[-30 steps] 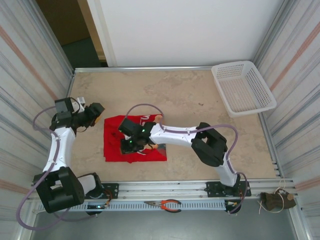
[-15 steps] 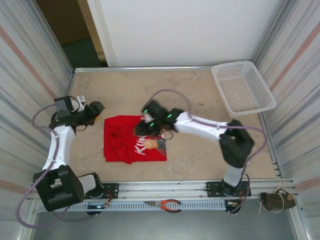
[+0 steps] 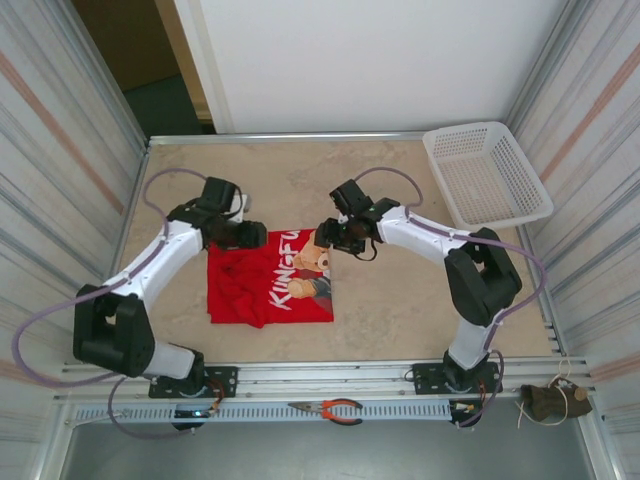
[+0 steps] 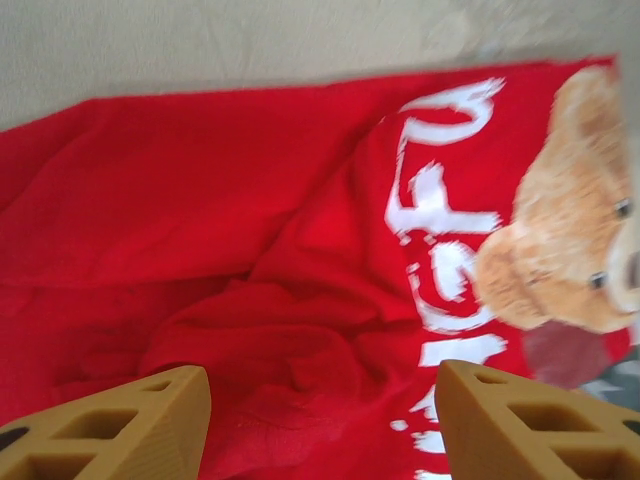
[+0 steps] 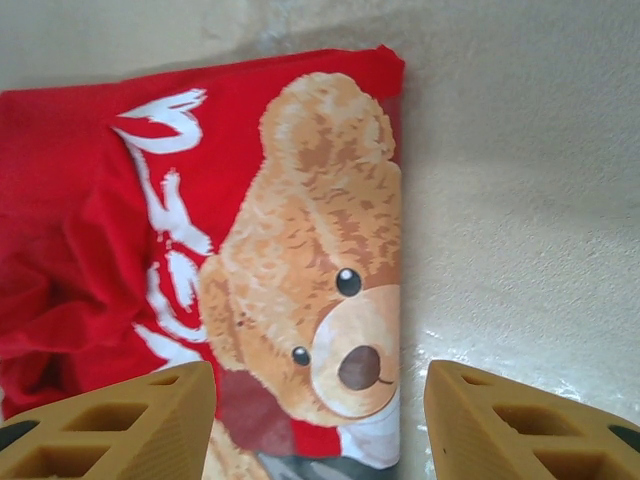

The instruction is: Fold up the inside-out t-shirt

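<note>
Lying rumpled on table (image 3: 420, 300): red t-shirt (image 3: 240, 285)

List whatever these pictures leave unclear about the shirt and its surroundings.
- Shirt collar and sleeves: top view, lost in bunched folds on its left half.
- Lettering: left wrist view, blurred, first letters cut off at the bottom.
- Bear below the muzzle: right wrist view, cut by the bottom edge.
- Brown bundle at the near right corner: top view, too small to identify.
</note>
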Robot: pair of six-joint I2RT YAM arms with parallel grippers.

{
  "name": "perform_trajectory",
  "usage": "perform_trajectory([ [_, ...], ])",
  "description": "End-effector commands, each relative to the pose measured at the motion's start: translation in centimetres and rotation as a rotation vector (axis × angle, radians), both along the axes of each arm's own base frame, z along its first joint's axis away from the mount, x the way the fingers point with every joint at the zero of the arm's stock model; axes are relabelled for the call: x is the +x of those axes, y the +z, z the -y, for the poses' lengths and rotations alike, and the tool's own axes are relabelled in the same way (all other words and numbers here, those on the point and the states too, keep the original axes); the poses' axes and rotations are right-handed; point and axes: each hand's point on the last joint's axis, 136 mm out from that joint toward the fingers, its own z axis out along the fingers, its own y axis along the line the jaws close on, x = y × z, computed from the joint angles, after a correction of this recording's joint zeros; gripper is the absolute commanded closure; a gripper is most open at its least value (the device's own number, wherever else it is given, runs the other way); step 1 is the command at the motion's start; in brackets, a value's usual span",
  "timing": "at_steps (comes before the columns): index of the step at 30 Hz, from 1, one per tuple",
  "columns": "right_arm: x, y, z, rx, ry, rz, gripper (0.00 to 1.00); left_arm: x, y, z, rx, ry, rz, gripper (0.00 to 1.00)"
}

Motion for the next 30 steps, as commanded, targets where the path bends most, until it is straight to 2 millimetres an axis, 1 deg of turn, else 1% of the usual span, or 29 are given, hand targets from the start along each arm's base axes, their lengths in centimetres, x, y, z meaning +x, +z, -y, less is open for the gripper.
perform_trajectory([
  [1,-0.1,-0.6,-0.2,-0.016,-0.006,-0.001,0.44,-0.3,-0.9,-1.8,0.156,-0.027,-0.007,0.38],
  [7,-0.1,-0.5,0.1,-0.019,-0.023,0.005,0.44,-0.4,-2.5,-1.8,0.164,-0.012,-0.043,0.39],
  [11,0.0,0.1,0.2,-0.013,-0.027,0.016,0.44,-0.3,-3.3,-1.3,0.138,-0.009,-0.063,0.47],
  [12,0.0,0.2,0.2,-0.013,-0.027,0.018,0.44,-0.3,-3.4,-1.1,0.126,-0.009,-0.063,0.51],
  [13,-0.1,0.3,0.1,-0.013,-0.026,0.02,0.44,-0.1,-3.3,-0.8,0.113,-0.009,-0.057,0.59],
  [14,0.0,0.2,0.0,-0.014,-0.027,0.02,0.44,0.0,-3.3,-0.7,0.103,-0.007,-0.053,0.72],
  [16,0.0,0.0,-0.1,-0.021,-0.034,0.021,0.44,0.4,-3.2,-0.5,0.087,0.003,-0.036,0.93],
  [17,-0.1,0.0,-0.3,-0.022,-0.033,0.022,0.44,0.6,-3.0,-0.3,0.073,0.009,-0.03,1.0],
  [21,-0.7,0.0,-1.4,-0.026,-0.016,0.037,0.44,2.0,-1.8,-0.5,-0.015,0.063,-0.002,1.0],
  [24,-1.3,0.0,-2.3,-0.022,-0.003,0.041,0.44,3.3,-0.4,-1.3,-0.092,0.124,0.035,1.0],
  [26,-1.6,0.2,-3.1,-0.013,0.005,0.048,0.44,4.5,0.5,-2.2,-0.151,0.175,0.062,1.0],
  [28,-1.8,-0.1,-3.8,-0.001,0.017,0.046,0.44,5.3,1.1,-2.8,-0.189,0.207,0.071,1.0],
  [30,-2.0,-0.6,-4.7,0.018,0.028,0.037,0.44,6.0,1.3,-3.5,-0.205,0.229,0.07,1.0],
])
